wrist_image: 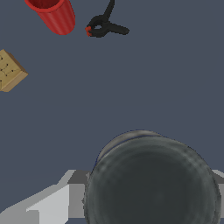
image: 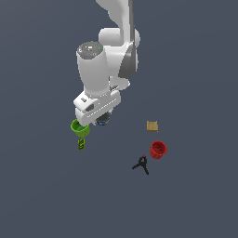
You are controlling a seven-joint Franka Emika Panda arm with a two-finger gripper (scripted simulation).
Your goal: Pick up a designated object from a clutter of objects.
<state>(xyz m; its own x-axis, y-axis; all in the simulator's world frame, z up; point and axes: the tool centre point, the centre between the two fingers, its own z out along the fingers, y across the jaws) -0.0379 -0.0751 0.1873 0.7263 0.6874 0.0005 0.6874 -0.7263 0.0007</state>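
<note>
The designated object, a short round can (wrist_image: 153, 183) with a dark grey top, fills the near part of the wrist view. Grey fingers (wrist_image: 65, 197) press against both of its sides. My gripper (wrist_image: 151, 194) is shut on the can. In the exterior view the can (image: 102, 121) shows as a blue-grey sliver under the white hand, with the gripper (image: 101, 118) around it. The green cup (image: 80, 128) stands right beside it, on the exterior view's left. Whether the can rests on the floor or hangs just above it cannot be told.
A tiny green piece (image: 81, 144) lies just before the green cup. On the exterior view's right are a tan block (image: 152, 125), a red cup (image: 158, 149) and a black clamp (image: 142, 164); the wrist view shows the red cup (wrist_image: 52, 15), clamp (wrist_image: 104, 27) and block (wrist_image: 8, 72).
</note>
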